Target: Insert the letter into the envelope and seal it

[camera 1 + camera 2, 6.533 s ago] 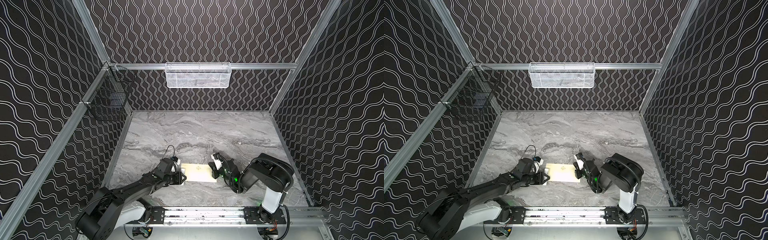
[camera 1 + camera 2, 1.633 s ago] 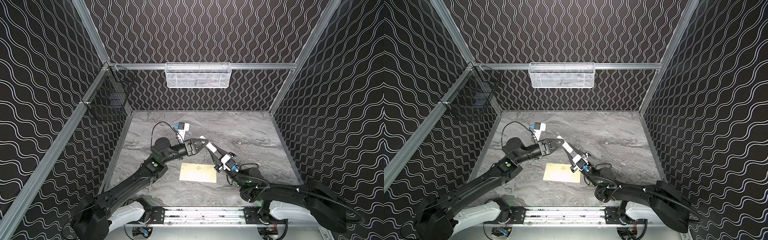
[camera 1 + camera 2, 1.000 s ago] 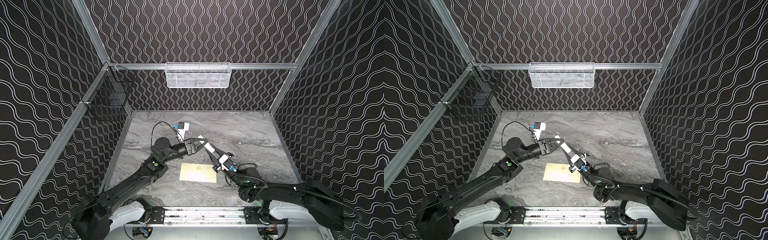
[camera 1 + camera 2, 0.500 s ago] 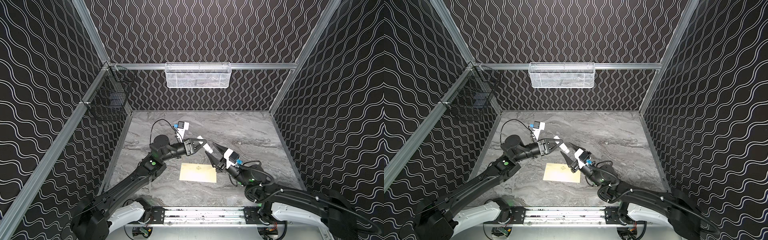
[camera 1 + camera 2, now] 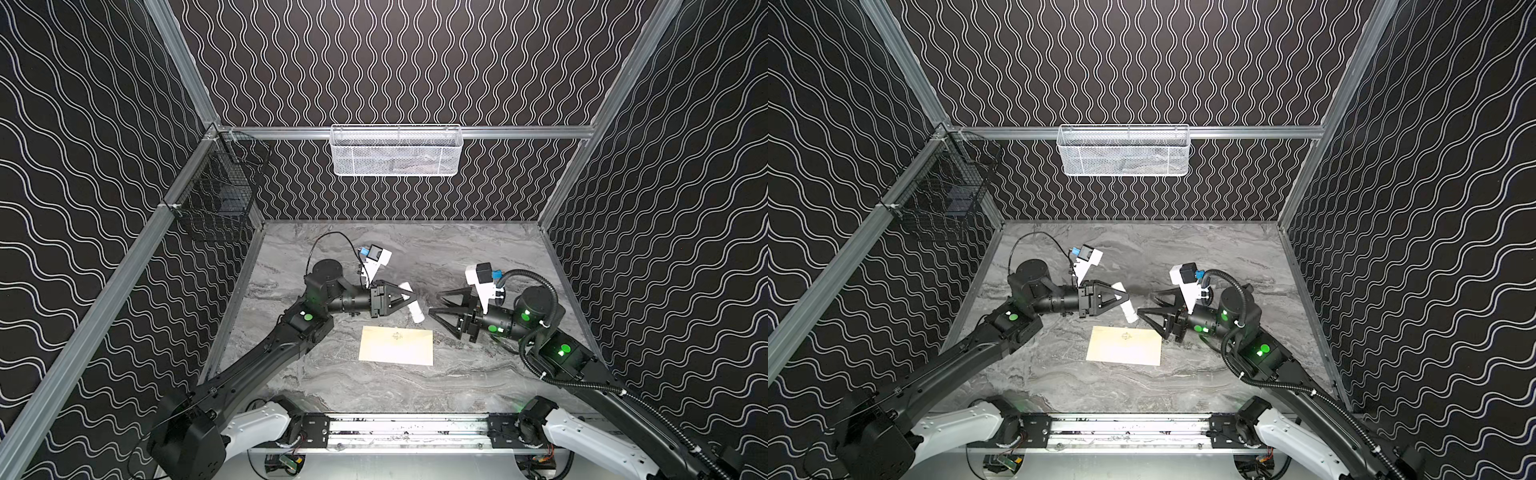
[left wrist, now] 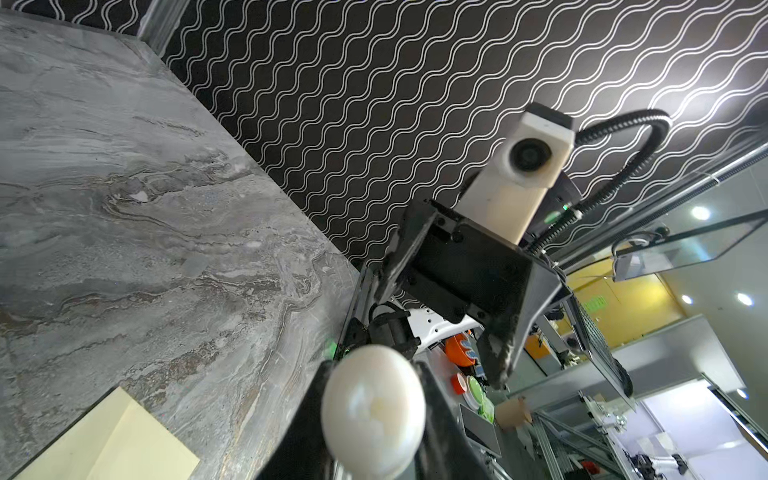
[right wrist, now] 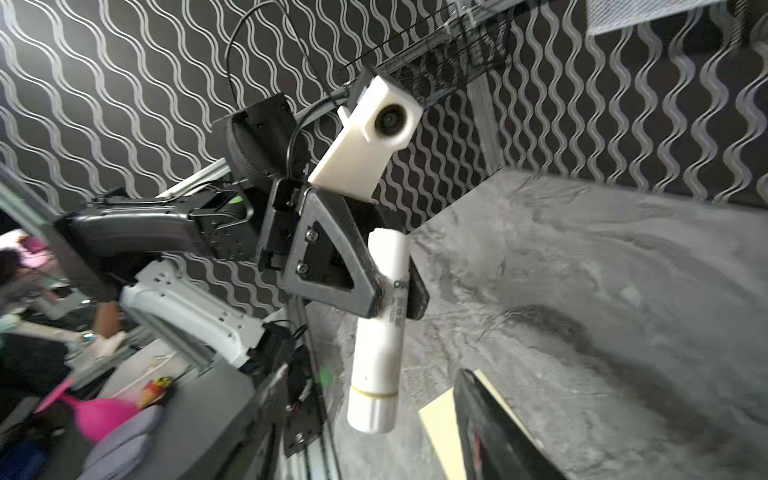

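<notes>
1. L gripper (image 5: 409, 298) is clamping white stick (image 5: 417, 313) mid-body; stick's long axis is crossing the jaws, lower end tilting twd envelope.
2. R gripper (image 5: 434, 302) is facing it, jaws apart, empty, just beside stick.
3. Envelope (image 5: 397, 345) is lying flat on bench (image 5: 457, 249), below and btwn both grippers; letter not visible.

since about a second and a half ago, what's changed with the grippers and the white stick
The right gripper let go of the white stick, opened and drew back to the right. The left gripper alone now holds it. The envelope stayed flat where it was.
</notes>
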### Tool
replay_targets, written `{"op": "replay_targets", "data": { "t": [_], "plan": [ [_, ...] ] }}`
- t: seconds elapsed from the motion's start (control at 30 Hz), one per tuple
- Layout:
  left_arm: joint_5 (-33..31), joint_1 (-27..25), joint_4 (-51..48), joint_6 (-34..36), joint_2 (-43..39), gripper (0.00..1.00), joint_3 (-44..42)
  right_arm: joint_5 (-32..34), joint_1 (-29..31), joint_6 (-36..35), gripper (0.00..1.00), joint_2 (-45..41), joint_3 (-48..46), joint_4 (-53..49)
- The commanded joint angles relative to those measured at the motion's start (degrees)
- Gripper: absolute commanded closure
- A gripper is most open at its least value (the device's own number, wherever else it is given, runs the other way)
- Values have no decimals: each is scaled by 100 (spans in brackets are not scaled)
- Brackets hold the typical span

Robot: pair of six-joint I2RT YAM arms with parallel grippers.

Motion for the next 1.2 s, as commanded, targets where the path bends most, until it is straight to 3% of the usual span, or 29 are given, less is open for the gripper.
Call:
{"op": "replay_targets", "data": {
  "t": [0.0,0.1,0.2,0.43,0.9,1.17],
  "plan": [
    [314,11,564,-136,22,100,-81,-1291,-235,547,32,148,53,-56],
    [409,12,905,-337,74,100,-130,-1708,-307,831,27,379,-102,452],
    [430,7,1302,-524,77,100,-215,-1681,-307,795,26,564,-145,682],
    [504,3,2102,-985,216,100,-280,-1895,-298,1032,30,915,-309,1530],
    [331,-10,1986,-860,200,100,-295,-1859,11,1021,59,1226,-224,1820],
    [179,-6,1458,-479,131,100,-225,-1473,132,822,78,1137,-38,1261]
  ]
}}
